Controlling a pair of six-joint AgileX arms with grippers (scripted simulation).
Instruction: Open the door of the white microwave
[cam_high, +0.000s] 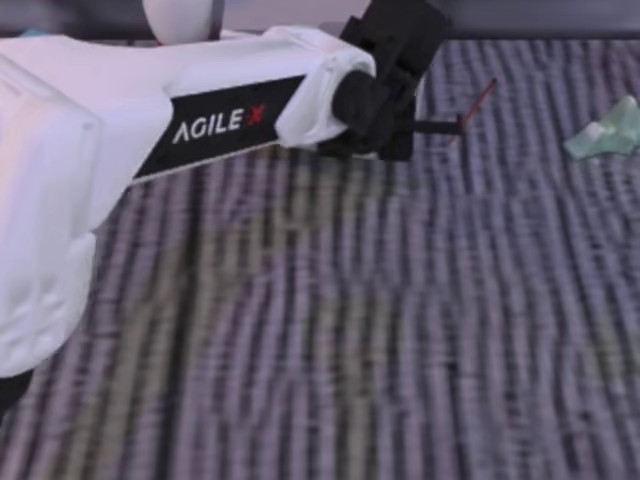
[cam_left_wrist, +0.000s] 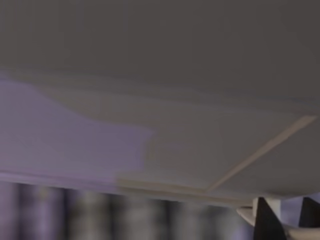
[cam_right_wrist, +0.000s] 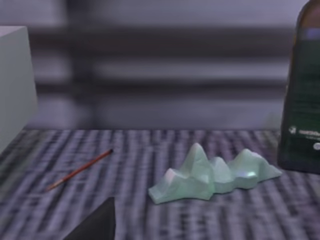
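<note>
The white microwave (cam_left_wrist: 165, 125) fills the left wrist view from very close, with a diagonal seam across its white face. Its side also shows as a white box (cam_right_wrist: 14, 85) in the right wrist view. My left gripper (cam_left_wrist: 286, 220) is at the door's edge, its two dark fingertips (cam_left_wrist: 265, 222) standing close together with a slim white handle strip (cam_left_wrist: 248, 214) running between them. In the top view my left arm reaches to the back middle, and its black gripper (cam_high: 395, 60) hides the microwave. The right arm is parked out of the top view; one dark fingertip (cam_right_wrist: 102, 220) shows.
A red pencil (cam_high: 478, 103) lies just right of my left gripper. A pale green jagged object (cam_high: 605, 135) lies at the back right, and a dark green bottle (cam_right_wrist: 302, 90) stands beside it. A striped grey-lilac cloth (cam_high: 350, 330) covers the table.
</note>
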